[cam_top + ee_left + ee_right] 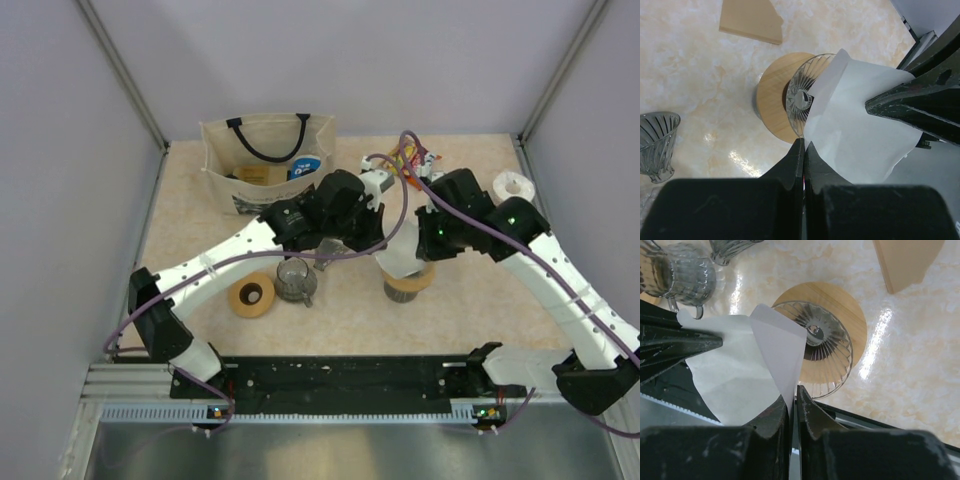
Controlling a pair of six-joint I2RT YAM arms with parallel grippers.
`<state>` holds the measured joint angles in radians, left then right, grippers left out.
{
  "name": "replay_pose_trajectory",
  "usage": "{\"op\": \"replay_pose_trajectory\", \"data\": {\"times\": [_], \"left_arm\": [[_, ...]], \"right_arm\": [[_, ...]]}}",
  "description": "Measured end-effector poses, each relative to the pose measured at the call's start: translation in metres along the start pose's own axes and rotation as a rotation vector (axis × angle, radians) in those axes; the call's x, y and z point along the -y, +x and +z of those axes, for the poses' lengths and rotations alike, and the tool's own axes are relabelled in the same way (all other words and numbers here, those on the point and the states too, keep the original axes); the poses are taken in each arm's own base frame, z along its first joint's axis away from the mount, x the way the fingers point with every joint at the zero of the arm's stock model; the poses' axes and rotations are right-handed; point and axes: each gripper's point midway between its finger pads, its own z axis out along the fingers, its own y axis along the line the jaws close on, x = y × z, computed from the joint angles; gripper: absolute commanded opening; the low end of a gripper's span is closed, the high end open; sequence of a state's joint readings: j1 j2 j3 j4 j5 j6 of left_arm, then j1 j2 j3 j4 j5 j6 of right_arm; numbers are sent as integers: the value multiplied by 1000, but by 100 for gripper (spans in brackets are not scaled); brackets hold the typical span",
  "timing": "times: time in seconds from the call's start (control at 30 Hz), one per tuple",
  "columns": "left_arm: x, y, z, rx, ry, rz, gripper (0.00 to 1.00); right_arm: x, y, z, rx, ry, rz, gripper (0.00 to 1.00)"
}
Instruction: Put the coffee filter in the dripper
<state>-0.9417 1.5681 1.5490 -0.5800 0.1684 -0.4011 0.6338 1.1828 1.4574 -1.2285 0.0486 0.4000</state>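
The dripper (408, 285), a ribbed cone in a flat tan ring, stands on the table mid-right. It also shows in the left wrist view (797, 97) and in the right wrist view (827, 347). The white paper coffee filter (398, 258) hangs just above it, partly opened. My left gripper (804, 145) is shut on one edge of the filter (860, 135). My right gripper (792, 399) is shut on the opposite fold of the filter (740, 370). In the top view the left gripper (375, 245) and the right gripper (428, 240) meet over the dripper and leave most of it in sight.
A clear ribbed glass cup (295, 280) and a separate tan ring (250, 297) stand left of the dripper. A cloth tote bag (265, 160) is at the back left, snack packets (420, 155) and a white roll (515, 185) at the back right. A brown paper filter (752, 20) lies flat beyond the dripper.
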Motion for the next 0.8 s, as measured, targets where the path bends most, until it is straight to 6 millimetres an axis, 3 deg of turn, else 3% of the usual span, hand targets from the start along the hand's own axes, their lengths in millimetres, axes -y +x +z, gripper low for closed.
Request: {"op": "replay_pose_trajectory", "data": {"times": [0.2,0.33,0.47,0.8], "left_arm": [[-1,3,12,-23,-6,-3,0],[-5,8,22,-49,-17,-7,0],[-10,10,29,-65,-40,-10,0],[-16,11,36,-81,-75,-12,0]], "right_arm": [[11,9,10,-22,55,9,9],[17,12,15,-27,88,9,20],[21,10,15,-16,111,10,24],[31,4,13,14,165,5,23]]}}
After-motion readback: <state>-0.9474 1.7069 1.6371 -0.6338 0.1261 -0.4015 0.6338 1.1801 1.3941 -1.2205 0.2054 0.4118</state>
